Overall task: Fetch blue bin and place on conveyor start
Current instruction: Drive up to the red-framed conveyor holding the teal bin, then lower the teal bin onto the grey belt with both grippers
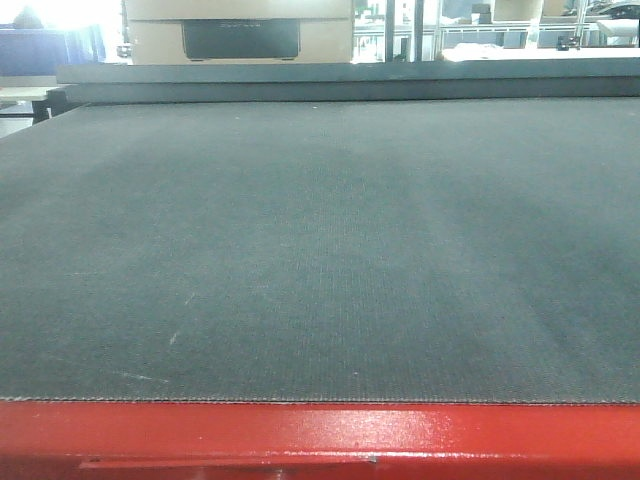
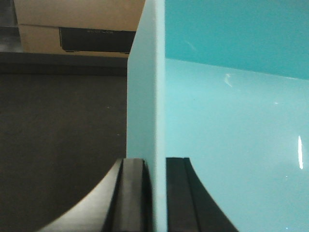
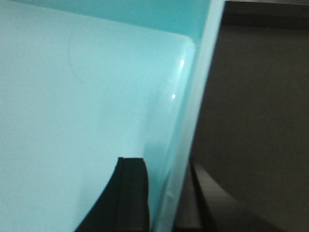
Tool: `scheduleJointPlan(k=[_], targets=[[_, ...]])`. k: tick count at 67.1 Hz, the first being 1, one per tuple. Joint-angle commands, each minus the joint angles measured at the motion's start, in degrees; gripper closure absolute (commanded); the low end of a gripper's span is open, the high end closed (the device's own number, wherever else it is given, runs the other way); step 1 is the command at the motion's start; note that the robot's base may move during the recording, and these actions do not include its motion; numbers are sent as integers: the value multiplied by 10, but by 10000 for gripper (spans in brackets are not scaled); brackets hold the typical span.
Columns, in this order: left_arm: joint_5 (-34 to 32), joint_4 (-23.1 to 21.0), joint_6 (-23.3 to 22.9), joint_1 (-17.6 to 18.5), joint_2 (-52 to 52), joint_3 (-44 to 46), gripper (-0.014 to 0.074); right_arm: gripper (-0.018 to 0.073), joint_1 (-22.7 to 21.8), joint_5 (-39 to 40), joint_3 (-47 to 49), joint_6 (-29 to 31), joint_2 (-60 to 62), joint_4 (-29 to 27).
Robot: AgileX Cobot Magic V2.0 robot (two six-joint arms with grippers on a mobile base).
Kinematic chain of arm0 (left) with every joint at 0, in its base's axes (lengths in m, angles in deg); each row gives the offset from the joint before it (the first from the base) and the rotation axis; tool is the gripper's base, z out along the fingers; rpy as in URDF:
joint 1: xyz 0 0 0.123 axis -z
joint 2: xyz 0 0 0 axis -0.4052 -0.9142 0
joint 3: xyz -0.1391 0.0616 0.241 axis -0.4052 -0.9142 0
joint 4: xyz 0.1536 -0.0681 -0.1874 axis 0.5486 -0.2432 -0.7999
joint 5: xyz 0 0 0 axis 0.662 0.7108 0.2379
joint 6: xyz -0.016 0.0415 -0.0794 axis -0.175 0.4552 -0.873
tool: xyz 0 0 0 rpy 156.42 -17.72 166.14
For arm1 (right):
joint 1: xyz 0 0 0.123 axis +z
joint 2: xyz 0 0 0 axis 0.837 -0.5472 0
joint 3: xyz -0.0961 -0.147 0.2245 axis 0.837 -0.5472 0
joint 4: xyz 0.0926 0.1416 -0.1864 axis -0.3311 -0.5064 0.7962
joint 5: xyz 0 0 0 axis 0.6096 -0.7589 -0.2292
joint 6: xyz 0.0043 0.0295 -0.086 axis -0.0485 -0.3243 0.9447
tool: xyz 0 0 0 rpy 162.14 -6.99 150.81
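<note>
Holding the blue bin point(image 2: 231, 121) by two opposite walls, that's where I am right now. On the left wrist camera, the left fingers point(image 2: 131, 193) are clenched on the bin's pale rim wall, one pad outside and one inside. The right wrist camera shows the same thing: the right fingers point(image 3: 131, 193) are pinching the other wall, with the aqua interior filling most of the shot.

Dark belt texture shows past the bin's outer wall on both wrist cameras, so I judge the bin to be still short of the conveyor start point(image 1: 320, 250). The front camera, though, shows only bare black belt beyond the red front edge point(image 1: 300, 435), no bin in sight, so it must sit below or behind that lens. Its base is not on the belt yet.

By my reckoning the fetch is done and the carry is nearly over. What's left is to settle the bin on the belt, let go with both arms and back away.

For writing, there's very little. A cardboard box point(image 1: 240, 30) beyond the far end has a dark panel with faint lettering, too blurred to read. The bin itself shows no label.
</note>
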Motion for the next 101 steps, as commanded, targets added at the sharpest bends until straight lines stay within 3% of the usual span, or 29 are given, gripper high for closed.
scheduleJointPlan(k=[1,56,60,73,79,89,101], targets=[[-29,-28,-11,-1,8,8,708,711,-3,22,4,12,6,2],[-28,-28,-11,-1,8,8,708,711,-3,16,4,12,6,-1],[-14,-30,-11,-1,9,9,708,711,-3,-17,6,12,12,-1],[140,-35,-11,6,5,8,708,711,-3,-113,10,12,34,26],[170,-34,-11,13,-2,-17,708,711,-3,-141,4,12,32,43],[130,-34,-11,27,-20,-92,708,711,-3,-143,-53,12,23,53],[72,-34,-11,34,-49,-170,708,711,-3,-74,-176,12,0,49]])
